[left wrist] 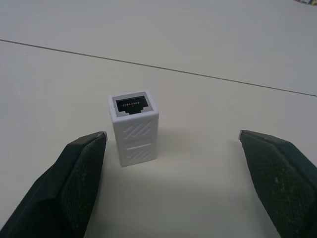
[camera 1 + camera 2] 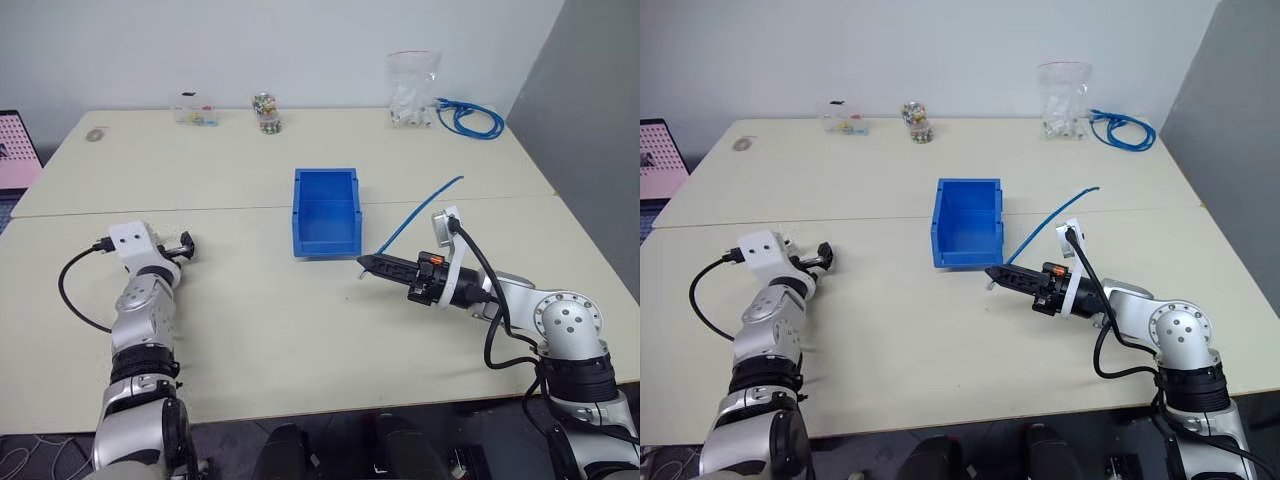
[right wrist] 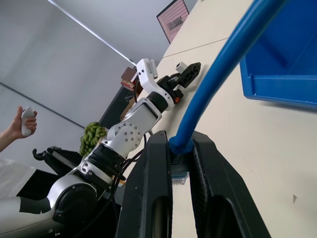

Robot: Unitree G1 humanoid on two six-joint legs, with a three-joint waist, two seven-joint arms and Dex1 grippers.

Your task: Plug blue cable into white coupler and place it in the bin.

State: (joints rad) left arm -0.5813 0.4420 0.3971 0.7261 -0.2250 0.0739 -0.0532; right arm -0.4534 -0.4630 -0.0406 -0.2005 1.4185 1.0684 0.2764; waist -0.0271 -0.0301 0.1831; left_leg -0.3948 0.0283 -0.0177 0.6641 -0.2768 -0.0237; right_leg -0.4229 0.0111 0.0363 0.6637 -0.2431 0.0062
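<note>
White boxy plastic coupler (image 1: 133,127) stands unplugged on the bench (image 2: 300,330) between the left claw's (image 1: 173,163) spread fingers; right claw (image 3: 179,163) pinches the thin blue cable (image 2: 420,207) at the blue plastic bin's (image 2: 326,212) four o'clock; plugging and binning remain

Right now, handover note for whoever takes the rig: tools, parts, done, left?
Left tool: open, fingers either side of the small white boxy plastic coupler, not touching it. The coupler stands on end on the beige table, socket up.
Right tool: shut on the thin bright-blue network cable at its clear plug end, held by the front corner of the bright-blue open-top plastic bin; the cable's free end sticks up past the arm.
Done: cable picked up.
Left: grasp coupler, plug cable in, place the pair in the bin.
</note>
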